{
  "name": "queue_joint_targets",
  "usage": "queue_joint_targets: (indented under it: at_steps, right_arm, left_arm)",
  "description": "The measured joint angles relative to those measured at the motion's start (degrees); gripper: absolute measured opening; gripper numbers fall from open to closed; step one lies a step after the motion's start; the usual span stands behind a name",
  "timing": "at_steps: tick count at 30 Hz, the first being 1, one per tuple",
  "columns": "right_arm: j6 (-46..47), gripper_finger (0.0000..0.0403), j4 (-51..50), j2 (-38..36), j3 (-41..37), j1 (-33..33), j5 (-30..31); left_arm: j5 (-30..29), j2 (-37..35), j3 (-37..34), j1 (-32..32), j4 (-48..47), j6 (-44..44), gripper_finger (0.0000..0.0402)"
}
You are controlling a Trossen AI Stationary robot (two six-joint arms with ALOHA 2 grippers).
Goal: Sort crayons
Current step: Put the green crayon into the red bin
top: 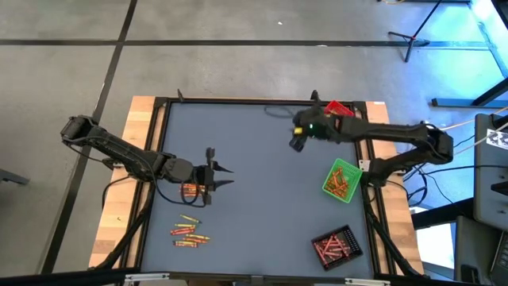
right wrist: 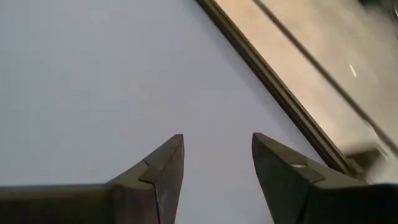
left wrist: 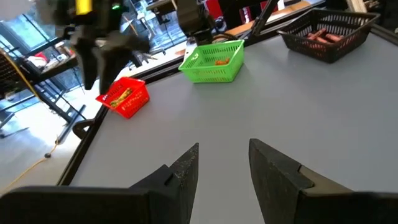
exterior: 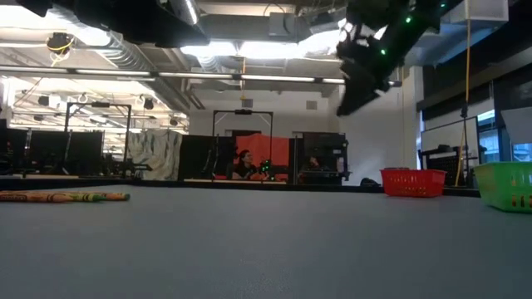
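Spanning most of the floor space in front of me is the table (top: 262, 183), a grey-blue surface with a dark frame and wooden side boards. The right arm (top: 397, 137) reaches in from the right edge toward the far side; the left arm (top: 119, 151) reaches in from the left edge at mid-depth.

Three square trays occupy the right half of the table. The green tray (top: 342, 180) sits near the right edge at mid-depth and holds several orange and red sticks. The black tray (top: 336, 245) sits at the near right corner and holds reddish sticks. The red tray (top: 340, 109) sits at the far right corner, partly covered by the right arm, with yellow sticks visible inside from the left wrist view.

The right gripper (top: 298, 141) hangs in the air above bare table, left of the red tray, its fingers parted with nothing between them. The left gripper (top: 218, 176) is positioned over the left half of the table, its fingers spread apart and empty.

The loose crayons (top: 190, 230) lie in two small clusters on the left part of the table, well apart from all three trays, one nearer to me than the left gripper and the other about level with it.
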Motion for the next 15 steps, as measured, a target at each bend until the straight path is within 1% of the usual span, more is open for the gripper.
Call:
queue_joint_targets:
  at_steps: [3, 6, 8, 12, 15]
  right_arm:
    - [-2.2, 0.0186, 8.5, 0.0, -3.1, 5.0, 0.0]
    - [-3.4, 0.0186, 17.7, 0.0, -6.3, 8.8, 0.0]
    - [-4.5, 0.0186, 23.3, 0.0, -8.3, 10.8, 0.0]
    - [-5.7, 0.0186, 32.8, 0.0, -11.1, 13.5, 0.0]
    - [-4.8, 0.0186, 34.6, 0.3, -11.8, 14.5, -0.6]
  left_arm:
    - [-1.6, 0.0, 0.0, 0.0, -0.8, -0.2, 0.0125]
    - [-4.0, 0.0, 0.0, 0.0, -3.0, -2.6, 0.0125]
    - [-4.6, 0.0, 0.0, 0.5, -5.5, -4.6, 0.0124]
    - [-4.7, 0.0, 0.0, 2.2, -13.0, -9.0, 0.0124]
    - [-3.9, 0.0, 0.8, 4.1, -21.3, -13.3, 0.0124]
